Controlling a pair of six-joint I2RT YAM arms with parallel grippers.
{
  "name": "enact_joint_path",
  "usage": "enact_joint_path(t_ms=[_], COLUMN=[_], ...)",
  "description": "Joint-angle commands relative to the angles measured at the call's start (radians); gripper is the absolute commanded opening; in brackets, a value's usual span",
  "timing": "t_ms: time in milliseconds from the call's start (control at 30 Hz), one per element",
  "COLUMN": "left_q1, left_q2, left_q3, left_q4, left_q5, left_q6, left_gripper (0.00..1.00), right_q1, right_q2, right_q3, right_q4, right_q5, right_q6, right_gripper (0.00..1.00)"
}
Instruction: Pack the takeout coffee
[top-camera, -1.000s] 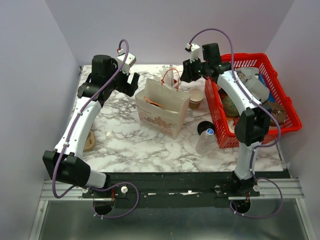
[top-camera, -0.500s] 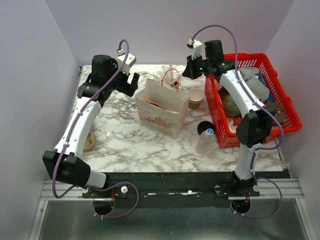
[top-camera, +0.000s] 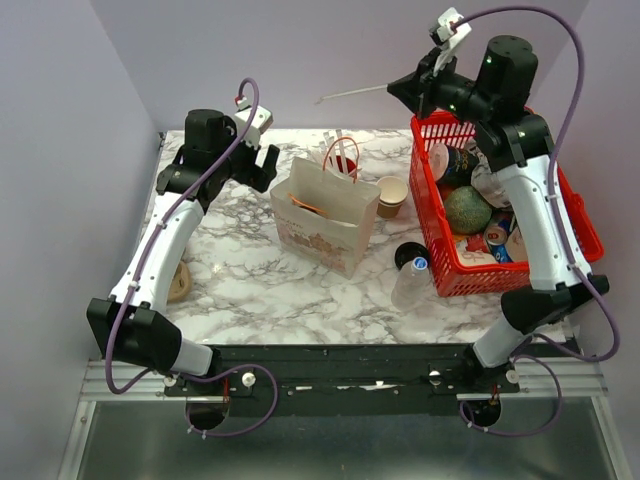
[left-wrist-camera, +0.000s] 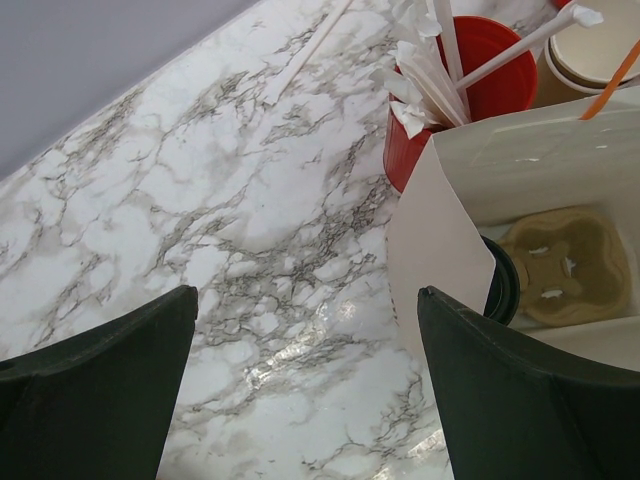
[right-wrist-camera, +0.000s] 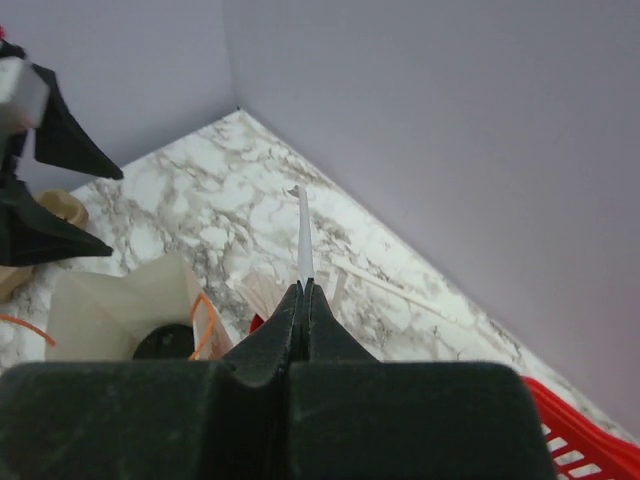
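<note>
Marble table (top-camera: 250, 270), purple walls. Right gripper (right-wrist-camera: 303, 290) is pinched tight on a wrapped straw (right-wrist-camera: 303, 235), high over the back edge. Takeout coffee (left-wrist-camera: 503, 290) sits inside the paper bag (top-camera: 325, 215). I'd drop the straw in tip-first, dodging the orange handle (left-wrist-camera: 610, 85) and the red cup (left-wrist-camera: 495, 70). Left gripper (top-camera: 265, 165) hangs spread wide beside the bag.

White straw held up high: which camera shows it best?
Right wrist view: the thin white paper straw sticks from the shut fingers, close up. Top view shows it small; left wrist view misses it.
</note>
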Motion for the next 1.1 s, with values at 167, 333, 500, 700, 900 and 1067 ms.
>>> enact_joint_path(t_ms=[167, 333, 500, 700, 900, 1067], left_q1=[0.007, 0.007, 0.007, 0.013, 0.018, 0.021], left_q2=[0.036, 0.05, 0.07, 0.068, 0.073, 0.084], left_q3=[0.048, 0.063, 0.092, 0.092, 0.087, 0.106], left_q4=[0.027, 0.036, 0.044, 0.064, 0.085, 0.087], left_q5=[0.021, 0.0, 0.002, 0.016, 0.026, 0.03], left_q6=[-0.024, 0.003, 0.011, -0.007, -0.032, -0.035], left_gripper=[0.98, 0.99, 0.98, 0.98, 0.98, 0.99], right_q1=[-0.002, -0.002, -0.004, -0.002, 0.005, 0.059], right_q2=[-0.18, -0.245, -0.259, -0.202, -0.087, -0.016], right_q3=[-0.072, -0.128, -0.158, -0.097, 0.055, 0.17], right_q4=[0.009, -0.227, -0.429, -0.576, -0.731, -0.733], right_q5=[-0.314, -0.335, -0.293, -0.194, -0.22, -0.212], right_q6=[0.008, -0.12, -0.266, -0.332, -0.406, -0.397], right_gripper=[0.0, 0.0, 0.0, 0.0, 0.11, 0.57])
